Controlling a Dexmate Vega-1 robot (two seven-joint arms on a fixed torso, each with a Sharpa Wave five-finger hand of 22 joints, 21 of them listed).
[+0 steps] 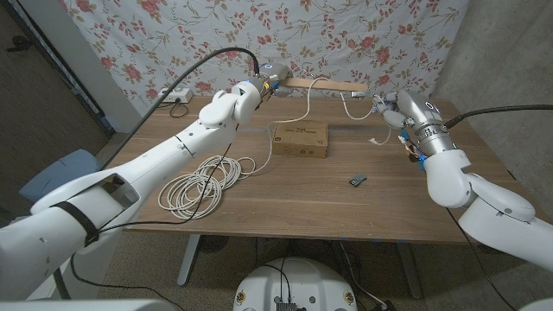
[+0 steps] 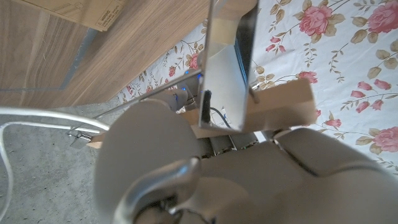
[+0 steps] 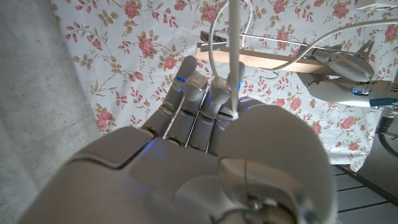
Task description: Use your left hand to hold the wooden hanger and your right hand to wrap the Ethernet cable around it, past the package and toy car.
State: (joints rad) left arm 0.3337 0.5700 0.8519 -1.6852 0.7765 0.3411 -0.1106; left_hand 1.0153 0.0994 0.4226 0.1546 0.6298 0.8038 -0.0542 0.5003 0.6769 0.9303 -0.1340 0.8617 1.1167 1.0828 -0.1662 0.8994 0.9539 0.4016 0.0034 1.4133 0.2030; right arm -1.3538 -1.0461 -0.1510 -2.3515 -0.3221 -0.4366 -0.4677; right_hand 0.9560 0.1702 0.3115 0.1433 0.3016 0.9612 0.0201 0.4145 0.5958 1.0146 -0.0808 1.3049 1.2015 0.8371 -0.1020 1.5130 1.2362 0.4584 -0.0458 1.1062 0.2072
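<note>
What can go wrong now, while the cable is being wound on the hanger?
The left hand grips the wooden hanger at one end only, so pulling may twist it loose. The Ethernet cable hangs beside the package and might drag it. The coil on the table may tangle as it feeds.

Dark print on the cardboard package [image 1: 300, 138] is too small to read

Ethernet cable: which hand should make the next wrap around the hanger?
Right. The right hand already holds the white Ethernet cable near the free end of the wooden hanger, while the left hand grips the hanger's other end, holding it raised.
</note>
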